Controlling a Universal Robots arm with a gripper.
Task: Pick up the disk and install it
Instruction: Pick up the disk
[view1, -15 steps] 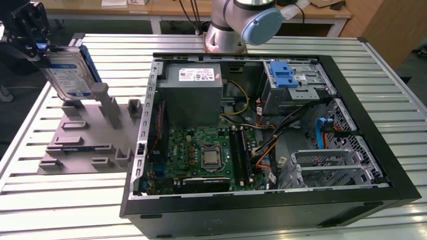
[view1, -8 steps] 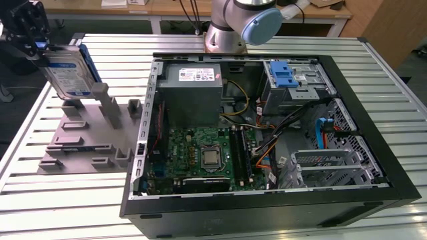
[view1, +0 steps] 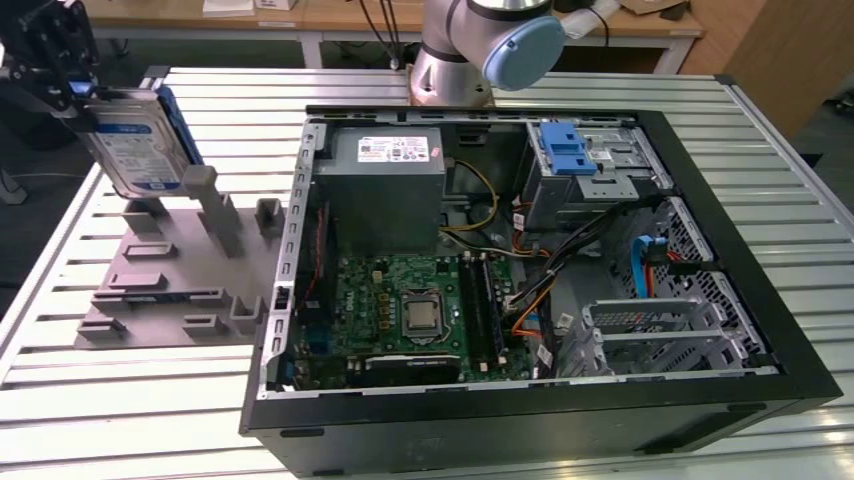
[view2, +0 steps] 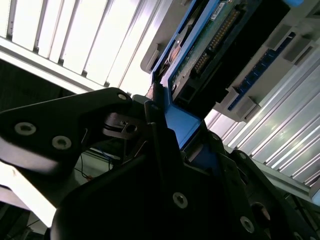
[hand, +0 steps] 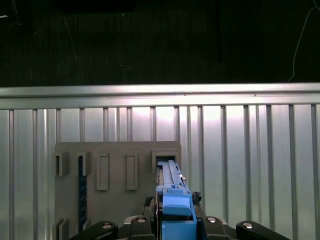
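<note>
The gripper (view1: 60, 75) is pinched on the top edge of the disk (view1: 134, 145). In the second wrist view its fingers (view2: 155, 130) press on the blue caddy from either side. The disk hangs straight down from the gripper, on edge, with its label turned toward the exterior camera. Holding it by the narrow edge keeps it upright and leaves its lower end free.

Directly under the gripper lies a grey holder (view1: 174, 270) with upright posts and slots, set on the slatted table (view1: 120, 400). The disk's lower end looks lifted out of its slot, though a post partly hides it, so I cannot be sure it is clear. A dark strip sits in another of the holder's slots.

Well away from the gripper the case lies open on its side. Inside are the power supply (view1: 387, 180), the motherboard (view1: 414, 310), loose cables and, at the far corner, the blue-latched cage (view1: 587, 160). The disk is not yet in the case.
</note>
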